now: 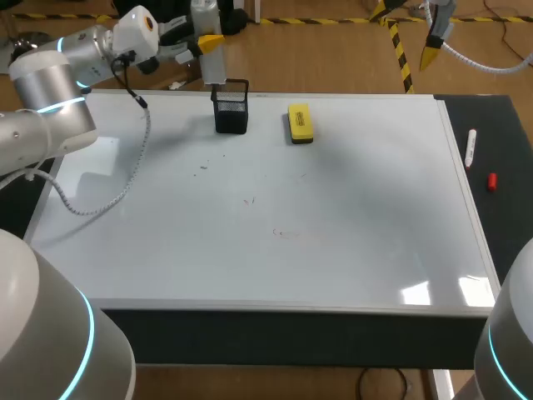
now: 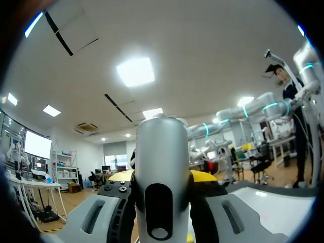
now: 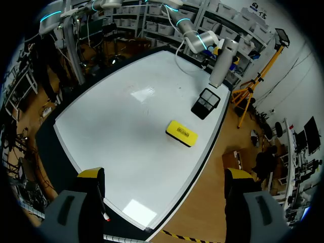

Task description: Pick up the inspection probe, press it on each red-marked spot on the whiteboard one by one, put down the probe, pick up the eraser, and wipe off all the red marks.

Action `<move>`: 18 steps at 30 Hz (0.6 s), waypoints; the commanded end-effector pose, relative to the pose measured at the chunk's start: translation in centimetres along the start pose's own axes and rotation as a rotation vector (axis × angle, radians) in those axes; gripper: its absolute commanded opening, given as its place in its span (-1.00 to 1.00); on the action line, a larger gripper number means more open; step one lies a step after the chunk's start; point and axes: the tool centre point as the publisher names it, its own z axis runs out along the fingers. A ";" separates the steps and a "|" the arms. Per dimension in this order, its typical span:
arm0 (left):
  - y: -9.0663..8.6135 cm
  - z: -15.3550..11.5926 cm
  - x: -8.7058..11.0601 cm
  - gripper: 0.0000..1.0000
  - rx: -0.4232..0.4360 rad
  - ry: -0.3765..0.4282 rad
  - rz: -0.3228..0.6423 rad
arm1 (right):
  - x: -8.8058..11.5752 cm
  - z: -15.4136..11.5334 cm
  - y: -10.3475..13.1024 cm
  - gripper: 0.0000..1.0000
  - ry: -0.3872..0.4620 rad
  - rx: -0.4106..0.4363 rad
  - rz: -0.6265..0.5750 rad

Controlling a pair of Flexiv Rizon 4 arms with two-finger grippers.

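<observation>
The inspection probe (image 1: 210, 46), a grey cylinder, stands upright over the black mesh holder (image 1: 231, 110) at the whiteboard's far edge, with my left gripper (image 1: 206, 43) shut on it. In the left wrist view the probe (image 2: 161, 167) fills the gap between the yellow-tipped fingers (image 2: 119, 176). The yellow eraser (image 1: 300, 122) lies flat on the board to the right of the holder. Faint red marks (image 1: 250, 200) and a pale reddish smear (image 1: 290, 234) show near the board's middle. My right gripper (image 1: 433, 43) hangs open high beyond the far right corner; from it I see the eraser (image 3: 181, 133), holder (image 3: 205, 104) and probe (image 3: 223, 62).
The whiteboard (image 1: 375, 250) covers most of the table. On the dark strip to its right lie a white marker (image 1: 470, 148) and a small red cap (image 1: 491, 182). The left arm's cable (image 1: 125, 179) droops over the board's left part.
</observation>
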 end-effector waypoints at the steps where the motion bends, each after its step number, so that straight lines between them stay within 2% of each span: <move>1: 1.2 0.8 -1.0 -1.00 0.031 0.142 -0.015 | -0.1 -0.1 -0.1 1.00 0.006 0.002 -0.001; 6: 2.3 1.1 -0.9 -1.00 0.035 0.173 -0.042 | -0.1 -0.1 -0.1 1.00 0.006 0.002 -0.001; 18: 5.4 0.7 -0.9 -1.00 0.020 0.164 -0.089 | -0.1 -0.1 -0.1 1.00 0.006 0.002 -0.001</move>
